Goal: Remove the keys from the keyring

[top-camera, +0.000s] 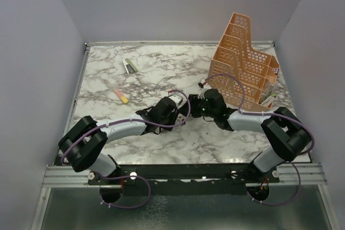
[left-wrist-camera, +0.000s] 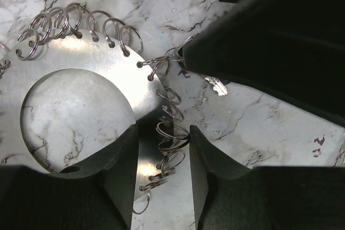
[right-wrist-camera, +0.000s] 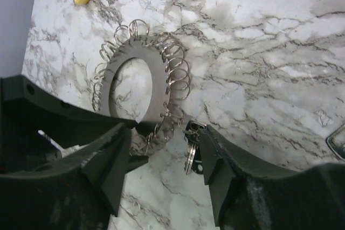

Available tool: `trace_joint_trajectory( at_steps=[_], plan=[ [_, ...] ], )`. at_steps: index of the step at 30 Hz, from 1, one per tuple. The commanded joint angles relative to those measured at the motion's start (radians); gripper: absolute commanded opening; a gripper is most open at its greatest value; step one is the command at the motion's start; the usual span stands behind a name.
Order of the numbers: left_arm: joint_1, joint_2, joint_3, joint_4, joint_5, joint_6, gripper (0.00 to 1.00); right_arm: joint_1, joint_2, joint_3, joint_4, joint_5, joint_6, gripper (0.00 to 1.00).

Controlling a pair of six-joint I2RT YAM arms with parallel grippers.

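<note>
Lying flat on the marble tabletop (top-camera: 178, 68), the keyring (right-wrist-camera: 156, 74) is seen as a broad grey metal band with a large hole. Its outer rim is hung all round with small wire loops (right-wrist-camera: 178, 74). In the top view it is hidden beneath the two hands, which meet at the middle of the tabletop.

The left hand (left-wrist-camera: 161, 138) is set on the ring's rim at 3 o'clock in its own view. One finger (left-wrist-camera: 116, 176) is placed at the hole's edge and the other (left-wrist-camera: 207, 181) just outside the loops, so band and loops are pinched in the narrow gap between them.

A single silvery key (right-wrist-camera: 190, 152) is seen at 5 o'clock of the ring in the right wrist view, just beside the loops; whether it hangs on one cannot be told. The right hand (right-wrist-camera: 164, 149) is held about half wide around this key. The key is found just beside one finger and a clear gap is left to the other, so no grip is shown.

An orange rack (top-camera: 245, 63) is stood at 2 o'clock of the hands, and a yellow marker (top-camera: 122, 96) is laid at 10 o'clock.
</note>
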Motion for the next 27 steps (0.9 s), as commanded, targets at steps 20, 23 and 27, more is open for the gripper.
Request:
trace_joint_trajectory(
  at_steps=[20,23,27],
  plan=[
    [0.014,-0.041,-0.018,0.016,0.047,-0.033,0.19,-0.012,0.201,-0.079,0.399,-0.216,-0.518,0.45],
    [0.015,-0.043,-0.02,0.021,0.049,-0.033,0.19,-0.008,0.211,-0.089,0.44,-0.244,-0.523,0.45],
    [0.016,-0.041,-0.022,0.025,0.053,-0.034,0.19,0.005,0.233,-0.071,0.425,-0.232,-0.544,0.45]
  ],
)
